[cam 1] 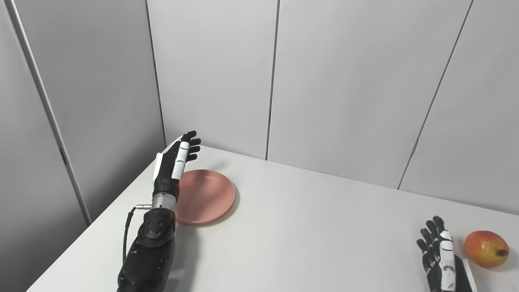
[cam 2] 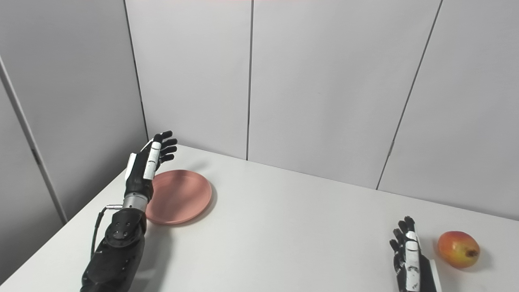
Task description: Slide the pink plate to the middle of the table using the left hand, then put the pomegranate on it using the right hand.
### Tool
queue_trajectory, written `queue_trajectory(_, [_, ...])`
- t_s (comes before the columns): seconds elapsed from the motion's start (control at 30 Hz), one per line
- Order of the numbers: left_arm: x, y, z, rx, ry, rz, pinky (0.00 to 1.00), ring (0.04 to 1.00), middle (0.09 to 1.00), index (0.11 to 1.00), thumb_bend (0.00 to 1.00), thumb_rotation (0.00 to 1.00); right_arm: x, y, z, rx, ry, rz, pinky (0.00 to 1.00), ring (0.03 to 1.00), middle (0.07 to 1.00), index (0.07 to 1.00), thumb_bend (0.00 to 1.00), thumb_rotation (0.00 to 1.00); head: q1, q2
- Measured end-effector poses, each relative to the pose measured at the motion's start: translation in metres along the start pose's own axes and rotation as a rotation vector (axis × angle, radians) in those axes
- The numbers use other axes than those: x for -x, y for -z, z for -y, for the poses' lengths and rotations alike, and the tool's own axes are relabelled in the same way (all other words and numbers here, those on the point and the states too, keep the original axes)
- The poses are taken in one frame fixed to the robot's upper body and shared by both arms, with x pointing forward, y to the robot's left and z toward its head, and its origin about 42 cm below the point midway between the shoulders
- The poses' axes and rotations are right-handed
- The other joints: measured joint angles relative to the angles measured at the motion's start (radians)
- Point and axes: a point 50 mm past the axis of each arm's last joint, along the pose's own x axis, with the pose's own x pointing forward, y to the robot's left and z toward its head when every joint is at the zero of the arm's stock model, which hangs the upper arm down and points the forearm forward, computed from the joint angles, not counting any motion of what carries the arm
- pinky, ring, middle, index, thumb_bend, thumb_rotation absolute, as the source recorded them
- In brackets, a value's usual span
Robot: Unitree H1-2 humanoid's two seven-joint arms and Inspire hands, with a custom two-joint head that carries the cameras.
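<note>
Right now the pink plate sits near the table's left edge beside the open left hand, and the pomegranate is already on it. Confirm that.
Not quite: the pomegranate lies on the table beside the right hand, as the left eye view shows. The pink plate and open left hand are as stated.

— Any lettering, label or number to read on the pink plate point(cam 1: 204, 196) or the pomegranate point(cam 1: 485, 248)?
— None; plain pink on one, bare red and yellow skin on the other.
— On the left hand point(cam 1: 174, 164) or the right hand point(cam 1: 440, 253)?
— Black and white shells only, no brand or mark legible.
— On the white table point(cam 1: 308, 235) or the grey wall panels point(cam 1: 344, 81)?
— Nothing printed, no signs.
</note>
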Motion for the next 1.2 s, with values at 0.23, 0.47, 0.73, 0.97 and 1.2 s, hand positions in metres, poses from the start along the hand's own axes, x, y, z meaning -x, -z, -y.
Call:
queue_trajectory(0.23, [-0.002,0.006,-0.012,0.000,-0.013,-0.020,0.74,0.776,0.783,0.777,0.62,1.00,0.000,0.000,0.000,-0.011,0.002,-0.001,1.00,1.000,1.000,1.000,0.25,1.00,0.003,-0.003])
queue_trajectory(0.47, [-0.003,0.011,-0.027,0.018,-0.055,-0.026,0.77,0.787,0.786,0.778,0.64,1.00,0.001,0.000,0.000,-0.011,0.001,-0.001,1.00,1.000,1.000,1.000,0.24,1.00,0.006,-0.005])
queue_trajectory(0.73, [-0.001,0.025,-0.040,0.023,-0.104,-0.071,0.78,0.801,0.800,0.794,0.66,1.00,0.002,0.000,-0.001,-0.010,0.002,-0.005,1.00,1.000,1.000,1.000,0.22,1.00,0.008,-0.003])
queue_trajectory(0.97, [0.000,0.037,-0.050,0.066,-0.147,-0.106,0.78,0.809,0.808,0.798,0.67,1.00,0.002,0.000,-0.001,-0.011,0.003,-0.009,1.00,1.000,1.000,1.000,0.24,1.00,0.006,-0.006])
queue_trajectory(1.2, [-0.003,0.045,-0.049,0.075,-0.153,-0.123,0.78,0.805,0.805,0.801,0.68,1.00,0.003,0.000,-0.001,-0.010,0.005,-0.010,1.00,1.000,1.000,1.000,0.23,1.00,0.005,-0.008])
